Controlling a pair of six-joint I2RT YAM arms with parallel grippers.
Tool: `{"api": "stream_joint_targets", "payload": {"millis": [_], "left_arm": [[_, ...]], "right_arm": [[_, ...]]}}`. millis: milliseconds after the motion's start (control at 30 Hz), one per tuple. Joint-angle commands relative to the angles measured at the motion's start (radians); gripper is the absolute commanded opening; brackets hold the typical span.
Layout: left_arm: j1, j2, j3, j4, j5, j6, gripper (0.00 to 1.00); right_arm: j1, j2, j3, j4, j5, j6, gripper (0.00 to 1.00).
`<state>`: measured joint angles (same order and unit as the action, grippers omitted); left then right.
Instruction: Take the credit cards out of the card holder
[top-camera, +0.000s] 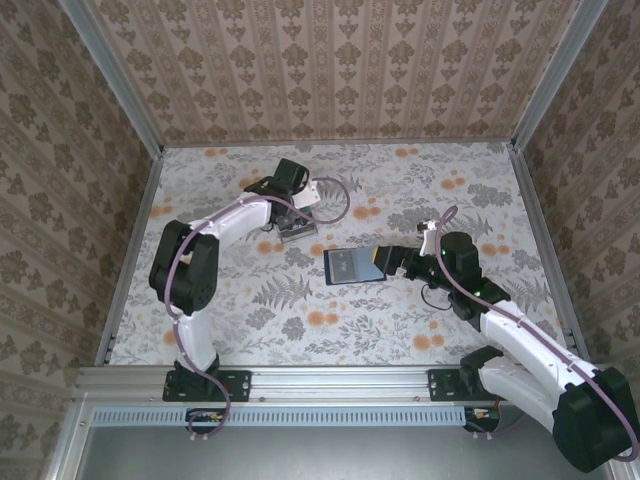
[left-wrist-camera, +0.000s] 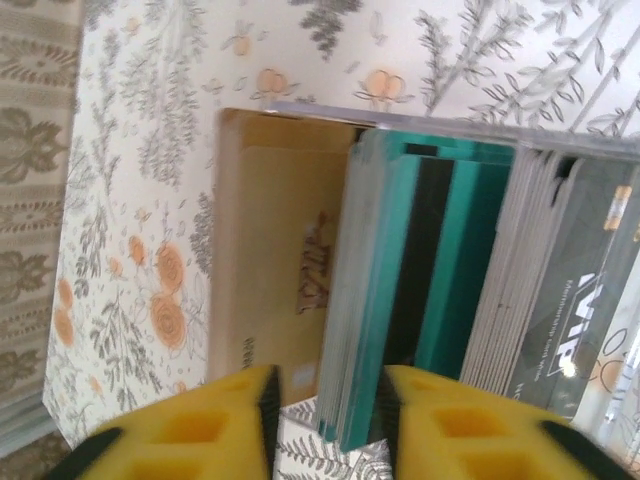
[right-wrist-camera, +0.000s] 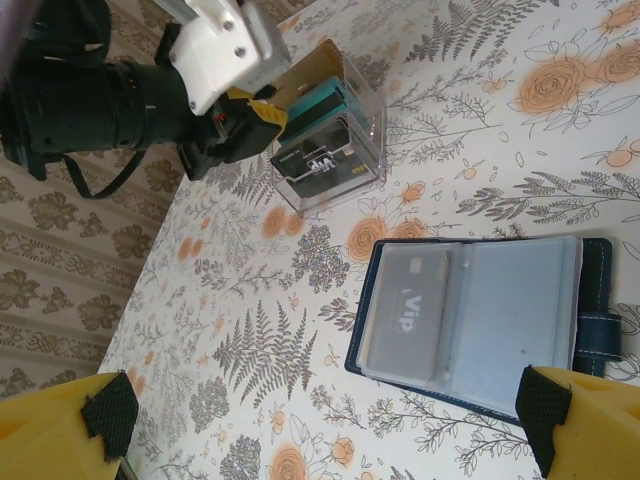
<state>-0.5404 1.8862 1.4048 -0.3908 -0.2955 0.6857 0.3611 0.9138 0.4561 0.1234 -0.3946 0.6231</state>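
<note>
Teal card (left-wrist-camera: 372, 300) placed in rack (right-wrist-camera: 330, 150), between pads of part-spread left hand (left-wrist-camera: 327, 395); grey card (right-wrist-camera: 405, 310) yet to be removed from card holder (right-wrist-camera: 500, 320) under wide-spread right hand (right-wrist-camera: 328, 415).

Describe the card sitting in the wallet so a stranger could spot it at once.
On the floral-patterned table, an open navy folding card holder lies flat mid-table. Under the clear pocket farther from its strap sits a grey plastic card marked VIP; the neighbouring pocket looks empty.

place: robot lab test cell | evidence: my floral table (top-camera: 250, 330) boxed by wallpapered panels (top-camera: 330, 70) in aluminium framing (top-camera: 110, 75) | near edge: my arms (top-camera: 185, 270) bolted to a metal rail (top-camera: 330, 380)
</note>
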Motion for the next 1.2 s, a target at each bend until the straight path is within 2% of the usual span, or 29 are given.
{"api": "stream_joint_targets", "payload": {"millis": [0,67,233,300,400,467,600,733,867,1033,1167], "left_arm": [[0.009,-0.133,0.015,-0.006,0.032,-0.175,0.5],[0.011,-0.189,-0.003,-0.017,0.058,-0.283,0.59],[0.02,-0.348,-0.074,-0.03,0.155,-0.626,0.63],[0.024,-0.419,-0.123,-0.031,0.231,-0.762,0.65],[0.029,-0.492,-0.205,-0.026,0.332,-0.99,0.62],[0.027,-0.532,-0.272,-0.009,0.397,-1.094,0.6],[-0.014,-0.619,-0.506,0.202,0.445,-1.286,0.55],[-0.095,-0.614,-0.611,0.293,0.411,-1.395,0.51],[-0.187,-0.52,-0.632,0.362,0.394,-1.466,0.49],[-0.23,-0.37,-0.613,0.451,0.437,-1.531,0.44],[-0.255,-0.287,-0.583,0.492,0.462,-1.557,0.44]], "right_arm": [[0.008,0.018,0.01,-0.011,0.029,-0.026,1.0],[0.008,0.032,0.013,-0.02,0.04,-0.031,0.97],[0.035,0.108,0.048,-0.079,0.118,-0.065,0.8],[0.054,0.145,0.058,-0.093,0.16,-0.079,0.72],[0.064,0.221,0.083,-0.114,0.213,-0.087,0.62],[0.067,0.287,0.105,-0.118,0.223,-0.09,0.53],[0.067,0.418,0.161,-0.142,0.253,-0.089,0.46],[0.067,0.504,0.198,-0.16,0.295,-0.085,0.38],[0.066,0.592,0.23,-0.177,0.303,-0.081,0.31],[0.067,0.663,0.25,-0.191,0.274,-0.073,0.26],[0.068,0.656,0.237,-0.192,0.266,-0.065,0.24]]}}
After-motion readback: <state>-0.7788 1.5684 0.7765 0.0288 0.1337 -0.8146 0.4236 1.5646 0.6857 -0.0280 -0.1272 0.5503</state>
